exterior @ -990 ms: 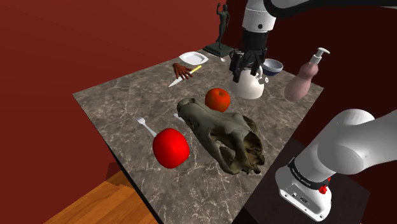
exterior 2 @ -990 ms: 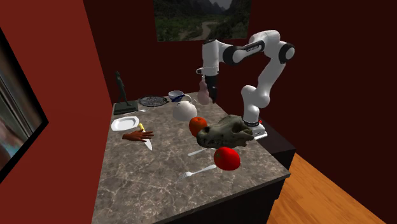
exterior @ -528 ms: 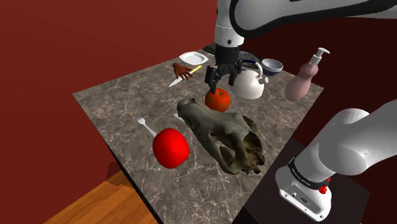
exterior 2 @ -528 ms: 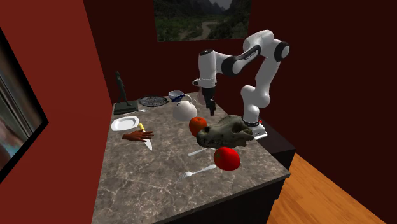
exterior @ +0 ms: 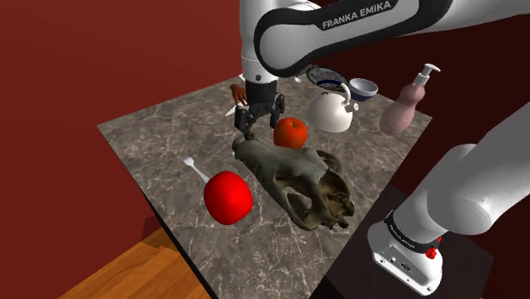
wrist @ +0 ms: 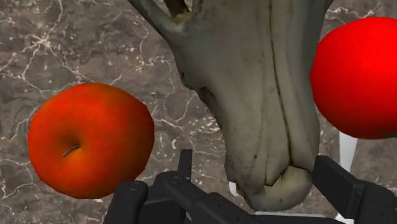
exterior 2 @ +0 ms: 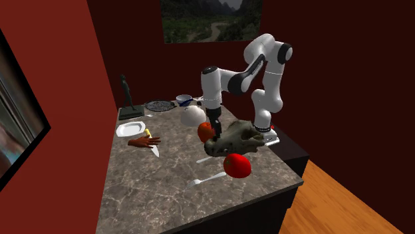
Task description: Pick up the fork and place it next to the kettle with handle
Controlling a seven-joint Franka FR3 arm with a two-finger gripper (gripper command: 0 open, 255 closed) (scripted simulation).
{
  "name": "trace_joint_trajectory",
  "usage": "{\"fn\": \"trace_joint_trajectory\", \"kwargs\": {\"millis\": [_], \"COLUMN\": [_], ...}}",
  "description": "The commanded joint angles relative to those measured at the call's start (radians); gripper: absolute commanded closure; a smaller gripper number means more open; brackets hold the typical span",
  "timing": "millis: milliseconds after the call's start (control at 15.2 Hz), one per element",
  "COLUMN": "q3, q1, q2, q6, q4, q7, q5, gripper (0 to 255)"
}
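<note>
The white fork [exterior: 194, 166] lies on the dark marble tabletop [exterior: 161, 127], its handle running under a red ball [exterior: 228, 197]; in the second exterior view the fork [exterior 2: 207, 178] is near the table's front edge. The white kettle with a handle [exterior: 331, 110] [exterior 2: 193, 116] stands farther back. My black gripper [exterior: 250, 127] [exterior 2: 214, 131] hangs open just above the snout of a grey-green animal skull [exterior: 297, 178], between fork and kettle. In the wrist view the gripper [wrist: 238, 202] holds nothing, and the skull's snout [wrist: 254, 108] sits between its fingers [wrist: 347, 189].
A red apple [exterior: 290, 132] [wrist: 89, 140] sits beside the gripper, with the red ball [wrist: 359, 70] on the snout's other side. A second white utensil [exterior 2: 205, 159] pokes out from under the skull. A soap dispenser [exterior: 406, 102], bowl [exterior: 365, 87], brown hand figure [exterior 2: 143, 141], white plate [exterior 2: 130, 128] and statuette [exterior 2: 126, 96] stand at the back.
The arm swung from above the kettle toward the shoulder view's left and came down, over the apple, to the skull's snout. The fingers stayed open.
</note>
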Motion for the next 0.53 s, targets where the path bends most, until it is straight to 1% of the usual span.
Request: {"fn": "trace_joint_trajectory", "kwargs": {"millis": [0,198,462], "q3": [0.02,0.045,0.064], "q1": [0.012,0.034,0.077], "q2": [0.069,0.18,0.332], "q6": [0.019,0.043,0.057], "q4": [0.044,0.124,0.248], "q7": [0.032,0.084,0.152], "q5": [-0.017,-0.053,-0.109], "gripper": [0,0,0]}}
